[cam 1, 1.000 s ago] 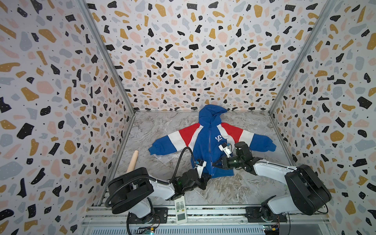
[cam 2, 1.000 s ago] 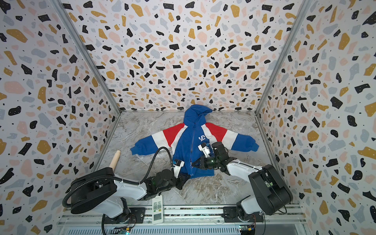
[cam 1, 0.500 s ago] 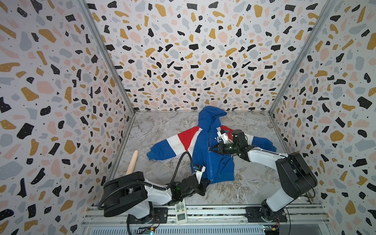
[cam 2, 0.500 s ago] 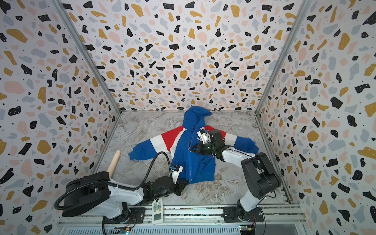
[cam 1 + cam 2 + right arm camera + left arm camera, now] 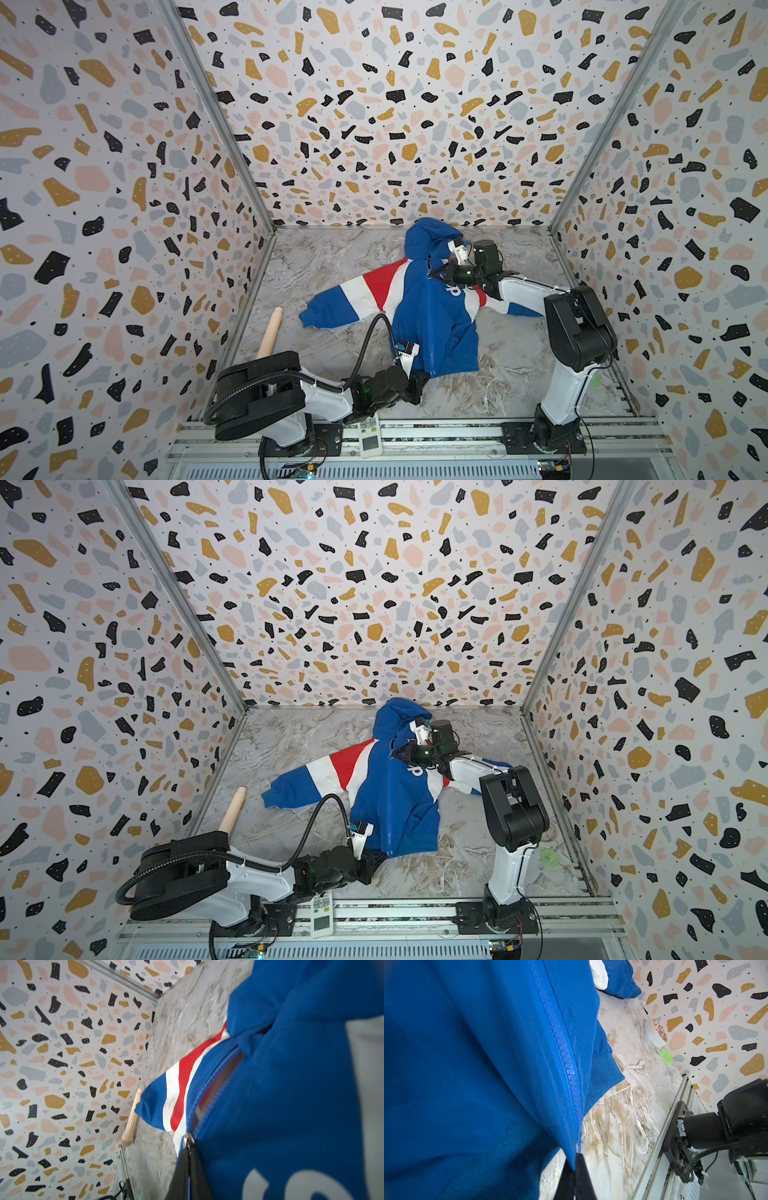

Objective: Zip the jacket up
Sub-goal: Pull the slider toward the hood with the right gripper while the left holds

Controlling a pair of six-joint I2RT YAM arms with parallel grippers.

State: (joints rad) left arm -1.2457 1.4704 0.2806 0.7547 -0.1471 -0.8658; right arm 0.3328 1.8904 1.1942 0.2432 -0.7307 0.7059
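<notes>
Evidently the left gripper (image 5: 574,1162) is clamped on the zip's bottom end at the hem (image 5: 602,1073), anchoring the jacket (image 5: 432,320) so its zipper (image 5: 562,1051) pulls taut. The right gripper (image 5: 188,1153), closed on the metal slider pull (image 5: 188,1139), can then draw it toward the hood (image 5: 424,241). The jacket lies on the marble tabletop (image 5: 332,257), its long axis running near to far with the hood by the back wall and the hem toward the robot; teeth gape above the slider
</notes>
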